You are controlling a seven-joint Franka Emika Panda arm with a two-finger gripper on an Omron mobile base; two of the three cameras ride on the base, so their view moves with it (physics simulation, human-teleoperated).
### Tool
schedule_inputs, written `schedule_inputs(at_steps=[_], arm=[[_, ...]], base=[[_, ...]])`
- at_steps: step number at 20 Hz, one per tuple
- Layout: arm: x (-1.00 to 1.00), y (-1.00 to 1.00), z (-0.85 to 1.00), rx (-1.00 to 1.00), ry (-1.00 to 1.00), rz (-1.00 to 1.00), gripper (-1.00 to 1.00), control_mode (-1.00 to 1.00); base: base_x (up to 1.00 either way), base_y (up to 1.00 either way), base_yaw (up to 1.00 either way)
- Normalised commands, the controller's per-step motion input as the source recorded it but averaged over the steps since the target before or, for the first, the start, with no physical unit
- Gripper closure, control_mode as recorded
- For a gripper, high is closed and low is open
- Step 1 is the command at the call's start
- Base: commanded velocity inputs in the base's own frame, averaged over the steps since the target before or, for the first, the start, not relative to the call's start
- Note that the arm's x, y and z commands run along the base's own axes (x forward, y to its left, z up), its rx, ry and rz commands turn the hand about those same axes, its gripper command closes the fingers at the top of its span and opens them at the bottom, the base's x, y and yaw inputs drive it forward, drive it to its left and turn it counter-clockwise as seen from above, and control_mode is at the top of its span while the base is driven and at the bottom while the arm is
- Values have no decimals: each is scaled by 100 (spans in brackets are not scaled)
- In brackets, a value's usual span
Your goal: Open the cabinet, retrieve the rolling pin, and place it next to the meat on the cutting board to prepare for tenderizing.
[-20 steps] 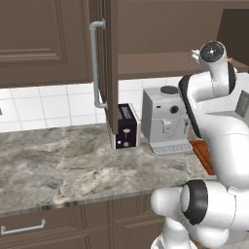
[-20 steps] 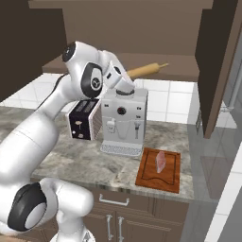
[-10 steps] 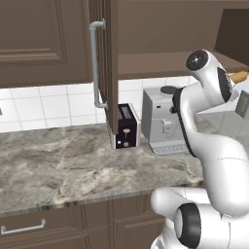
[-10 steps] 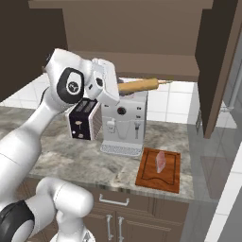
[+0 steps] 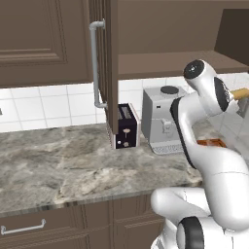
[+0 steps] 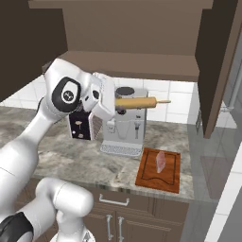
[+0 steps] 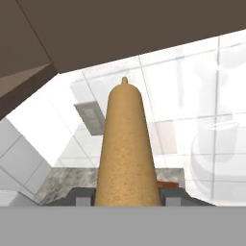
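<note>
Rolling pin (image 6: 135, 102) held level in mid-air, long axis horizontal, thin handle end pointing away from the tool (image 6: 116, 102) toward the right of the right base view; seen in front of the coffee machine's upper part in that view and well above the counter (image 6: 71, 156); in the hand view running straight out along the tool's line, rounded tip farthest from the camera; in the left base view just an orange tip (image 5: 240, 94) poking out past the arm's white wrist

Tool pinching the rolling pin near 1 end, a dark finger tip (image 7: 79, 196) on each side of the tan cylinder; jaws partly spread around its thickness

Arm raised and bent, elbow joint high, forearm reaching across in front of the open cabinet (image 6: 127, 33), hand turned sideways so the tool points horizontally

Cabinet open, the right door (image 6: 218, 61) swung out edge-on, the left door's silver bar handle (image 5: 95, 65) seen in the left base view; lower shelf bare where visible

Cutting board (image 6: 147, 175) flat on the counter right of the coffee machine, close to the front edge; meat (image 6: 161, 161) lying on it, 1 pale pink slab toward the board's middle; black toaster (image 6: 79, 126) left of the coffee machine against the tiled wall
</note>
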Motion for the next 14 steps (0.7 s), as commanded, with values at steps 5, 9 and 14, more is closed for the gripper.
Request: schedule_inputs(at_steps=[5,9,14], arm=[[-5,0,-32,5,3,-1,100,-100],[-7,0,-50,0,1,0,100,-100],[-7,0,-49,0,0,0,100,-100]], base=[[0,0,0],[0,0,0],[0,0,0]])
